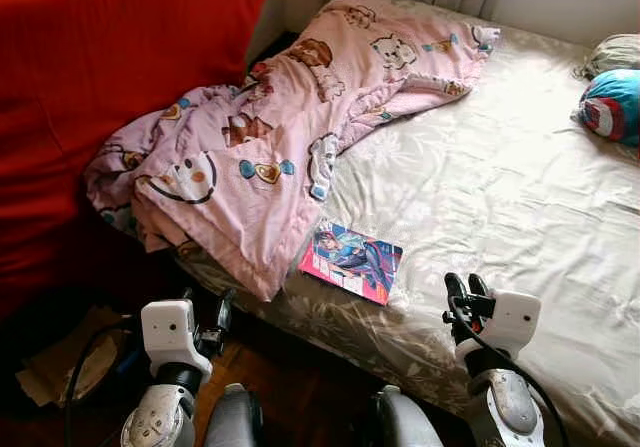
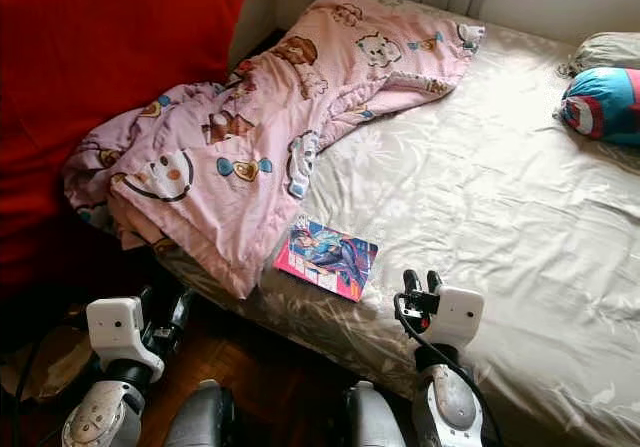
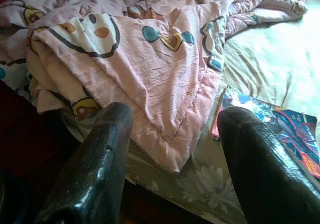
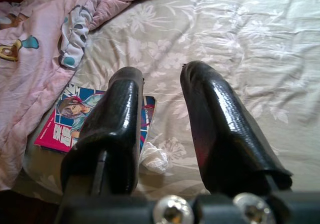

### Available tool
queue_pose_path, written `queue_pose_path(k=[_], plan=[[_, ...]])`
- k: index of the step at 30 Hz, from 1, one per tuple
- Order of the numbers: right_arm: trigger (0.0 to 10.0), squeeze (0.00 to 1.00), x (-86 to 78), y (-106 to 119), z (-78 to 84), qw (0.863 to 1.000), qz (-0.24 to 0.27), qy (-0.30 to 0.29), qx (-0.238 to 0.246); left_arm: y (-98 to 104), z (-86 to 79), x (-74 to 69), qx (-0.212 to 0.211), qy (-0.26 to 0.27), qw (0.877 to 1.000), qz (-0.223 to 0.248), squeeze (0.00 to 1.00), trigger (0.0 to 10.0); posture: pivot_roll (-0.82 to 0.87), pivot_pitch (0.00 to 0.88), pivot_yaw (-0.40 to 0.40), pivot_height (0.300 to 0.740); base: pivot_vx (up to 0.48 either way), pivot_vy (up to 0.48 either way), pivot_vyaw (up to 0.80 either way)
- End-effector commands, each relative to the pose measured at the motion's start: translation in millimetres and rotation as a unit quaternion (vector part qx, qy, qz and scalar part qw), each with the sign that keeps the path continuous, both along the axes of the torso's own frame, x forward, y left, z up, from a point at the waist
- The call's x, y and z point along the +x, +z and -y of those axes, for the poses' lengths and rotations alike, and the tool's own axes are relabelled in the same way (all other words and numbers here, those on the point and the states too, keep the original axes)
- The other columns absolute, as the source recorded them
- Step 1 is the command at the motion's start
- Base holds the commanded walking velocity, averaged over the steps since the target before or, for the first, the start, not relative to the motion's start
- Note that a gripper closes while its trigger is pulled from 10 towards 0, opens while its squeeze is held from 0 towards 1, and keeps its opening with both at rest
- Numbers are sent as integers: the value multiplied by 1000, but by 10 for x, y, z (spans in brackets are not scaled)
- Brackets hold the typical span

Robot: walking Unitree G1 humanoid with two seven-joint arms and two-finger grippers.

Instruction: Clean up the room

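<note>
A pink cartoon-print blanket (image 1: 270, 137) lies crumpled along the left side of the bed, and one corner hangs over the front edge. A colourful comic book (image 1: 352, 260) lies flat on the sheet just right of that corner. A small white crumpled tissue (image 4: 152, 158) rests on the sheet beside the book. My left gripper (image 1: 208, 307) is open, in front of the bed's front edge and above the level of the hanging blanket corner (image 3: 170, 149). My right gripper (image 1: 466, 287) is open over the bed's front edge, to the right of the book (image 4: 70, 119).
The bed (image 1: 520, 197) has a pale floral sheet. A blue-and-red pillow (image 1: 612, 105) and a grey one (image 1: 615, 52) sit at the far right. A red-covered sofa (image 1: 100, 57) stands close on the left. Cardboard scraps (image 1: 60, 367) lie in a dark round bin on the wooden floor (image 1: 290, 377).
</note>
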State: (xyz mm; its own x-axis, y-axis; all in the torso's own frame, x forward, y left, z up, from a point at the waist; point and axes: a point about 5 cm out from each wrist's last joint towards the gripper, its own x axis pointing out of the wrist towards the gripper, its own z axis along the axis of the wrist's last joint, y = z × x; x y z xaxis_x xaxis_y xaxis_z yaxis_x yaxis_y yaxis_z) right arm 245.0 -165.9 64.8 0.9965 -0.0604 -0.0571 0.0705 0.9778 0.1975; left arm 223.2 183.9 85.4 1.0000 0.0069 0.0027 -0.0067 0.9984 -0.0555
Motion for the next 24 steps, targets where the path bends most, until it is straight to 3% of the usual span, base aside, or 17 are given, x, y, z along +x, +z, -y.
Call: queue_pose_path(k=[1, 16, 24], plan=[[10000, 0, -52, -75, 4, 1000, -13, -1, 6, -53, 5, -26, 6, -5, 1000, -16, 0, 10000, 21, 192, -39, 652, 0, 0, 0], [10000, 0, -65, -131, -12, 999, -37, 11, 2, -63, 8, -38, 6, -6, 1000, -21, 0, 10000, 23, 205, -40, 642, 0, 0, 0], [10000, 0, -75, -117, -8, 1000, -24, 13, 5, -66, 2, -41, 6, -4, 1000, -23, 0, 10000, 25, 220, -41, 632, 0, 0, 0]])
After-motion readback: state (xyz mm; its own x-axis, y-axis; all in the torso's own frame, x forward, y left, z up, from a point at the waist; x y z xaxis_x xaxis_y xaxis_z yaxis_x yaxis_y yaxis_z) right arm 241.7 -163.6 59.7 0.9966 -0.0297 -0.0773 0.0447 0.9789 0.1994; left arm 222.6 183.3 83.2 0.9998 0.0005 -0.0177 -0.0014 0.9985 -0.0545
